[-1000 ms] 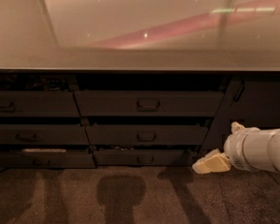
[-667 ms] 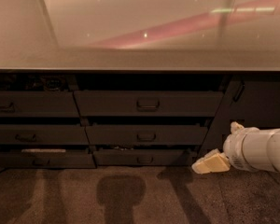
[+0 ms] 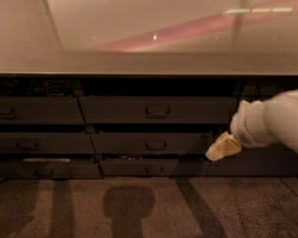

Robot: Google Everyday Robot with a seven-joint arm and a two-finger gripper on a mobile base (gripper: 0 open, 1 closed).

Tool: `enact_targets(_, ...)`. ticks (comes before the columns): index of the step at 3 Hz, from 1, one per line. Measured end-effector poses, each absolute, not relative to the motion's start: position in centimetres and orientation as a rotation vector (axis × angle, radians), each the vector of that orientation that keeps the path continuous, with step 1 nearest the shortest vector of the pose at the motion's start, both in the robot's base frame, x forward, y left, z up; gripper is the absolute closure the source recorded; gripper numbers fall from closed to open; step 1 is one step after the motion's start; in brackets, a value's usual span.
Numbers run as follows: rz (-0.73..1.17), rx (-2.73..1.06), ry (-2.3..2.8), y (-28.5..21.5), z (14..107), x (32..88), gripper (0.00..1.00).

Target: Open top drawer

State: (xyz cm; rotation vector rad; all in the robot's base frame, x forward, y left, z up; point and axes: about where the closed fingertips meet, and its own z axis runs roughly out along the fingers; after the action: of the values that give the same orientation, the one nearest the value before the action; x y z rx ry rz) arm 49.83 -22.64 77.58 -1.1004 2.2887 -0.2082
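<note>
The top drawer [image 3: 114,109] is the wide dark grey front just under the countertop, with a small loop handle [image 3: 158,110] at its centre. It sits flush with the fronts around it. My gripper [image 3: 223,148], a cream-coloured tip on a white arm [image 3: 273,120], comes in from the right. It hangs to the right of and below the handle, level with the middle drawer's right end, and is apart from the handle.
A glossy pale countertop [image 3: 149,61] overhangs the drawers. Below the top drawer are a middle drawer [image 3: 154,144] and a bottom drawer [image 3: 154,167]. A narrower drawer bank [image 3: 37,110] stands to the left. Brown carpet [image 3: 139,207] with shadows lies in front.
The gripper and arm have risen from the bottom drawer's level to the middle drawer's level. The drawers have not moved.
</note>
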Motion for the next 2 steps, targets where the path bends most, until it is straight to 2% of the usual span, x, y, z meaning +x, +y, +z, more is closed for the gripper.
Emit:
enact_targets(1,-0.327,-1.394,2.222,-21.51,79.22,52.18,0.0)
enact_targets(2,-0.335,-1.456,2.212,-21.09,79.1,51.99,0.0)
